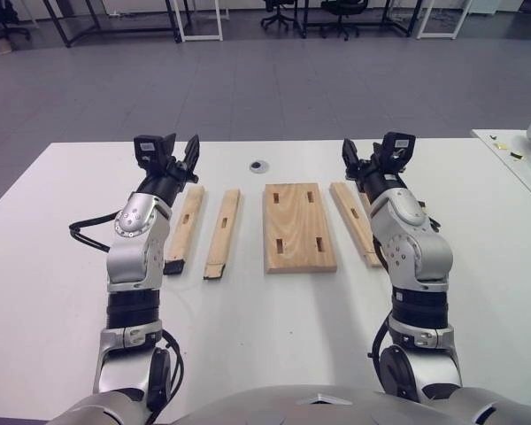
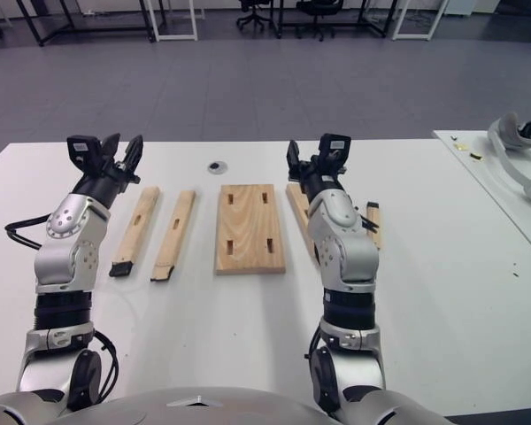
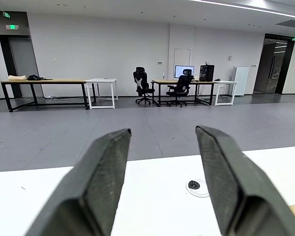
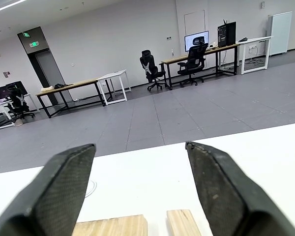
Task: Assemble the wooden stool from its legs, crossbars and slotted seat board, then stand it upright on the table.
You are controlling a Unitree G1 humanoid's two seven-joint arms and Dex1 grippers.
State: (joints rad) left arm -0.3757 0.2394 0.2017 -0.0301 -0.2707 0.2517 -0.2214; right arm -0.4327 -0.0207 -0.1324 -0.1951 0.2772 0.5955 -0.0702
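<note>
Several loose wooden sticks and one seat board (image 1: pixel 298 226) lay flat on a white worktop (image 1: pixel 62 266), nothing joined yet. Judged step: the very start, before any pick-up.

The board sat at the worktop's ctr, long sides running from near edge to far edge. It was pale grained wood, rectangular, w/ four small slots, two toward its far end and two toward its near end. To its left, apart from it and from each other, lay the inner left stick (image 1: pixel 223 221) and outer left stick (image 1: pixel 188 226), each pale w/ a dark tip at the near end. Just beside the board's right side lay the inner right stick (image 1: pixel 354 221). Further sticks were mostly hidden behind the right arm. A small round cable hole (image 1: pixel 259 166) sat near the far edge.

The left claw (image 3: pixel 162 147) hung near the far end of the outer left stick, fingers partly open, holding nothing. The right claw (image 4: pixel 140 157) hung over the far ends of the right sticks, partly open and empty.

Next move, prob.: lower one claw onto a stick, close on its mid-length, then bring its shaped end to a slot. Alignment would need care, as the slots looked narrow.
</note>
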